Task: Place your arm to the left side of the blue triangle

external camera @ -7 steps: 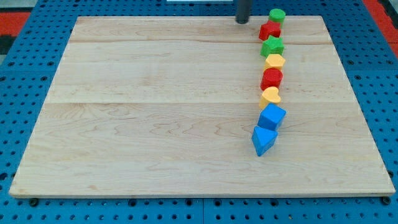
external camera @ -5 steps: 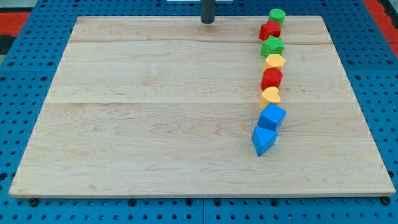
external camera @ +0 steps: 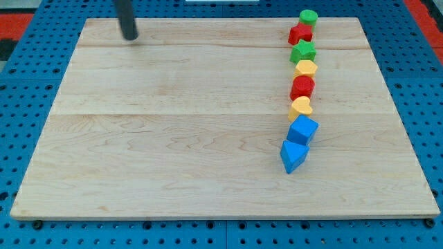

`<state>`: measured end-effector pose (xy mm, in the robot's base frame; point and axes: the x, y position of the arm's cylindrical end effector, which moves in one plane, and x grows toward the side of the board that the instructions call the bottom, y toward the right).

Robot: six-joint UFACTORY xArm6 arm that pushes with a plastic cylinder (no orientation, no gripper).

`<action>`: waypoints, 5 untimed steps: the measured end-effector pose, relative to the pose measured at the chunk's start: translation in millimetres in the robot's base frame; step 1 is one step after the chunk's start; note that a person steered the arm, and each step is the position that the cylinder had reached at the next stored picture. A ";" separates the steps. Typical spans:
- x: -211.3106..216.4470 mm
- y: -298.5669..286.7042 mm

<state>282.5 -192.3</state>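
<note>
The blue triangle lies right of the board's middle, at the bottom end of a column of blocks. Just above it sits a blue cube. My tip stands near the view's top left of the wooden board, far to the left of and well above the blue triangle, touching no block.
The column runs up from the blue cube: a yellow heart, a red block, a yellow hexagon, a green star, a red star and a green cylinder. Blue pegboard surrounds the board.
My tip has slid left along the board's top edge, from beside the red star to the top left area, and a little lower. No block has moved.
</note>
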 end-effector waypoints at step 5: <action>227.3 218.9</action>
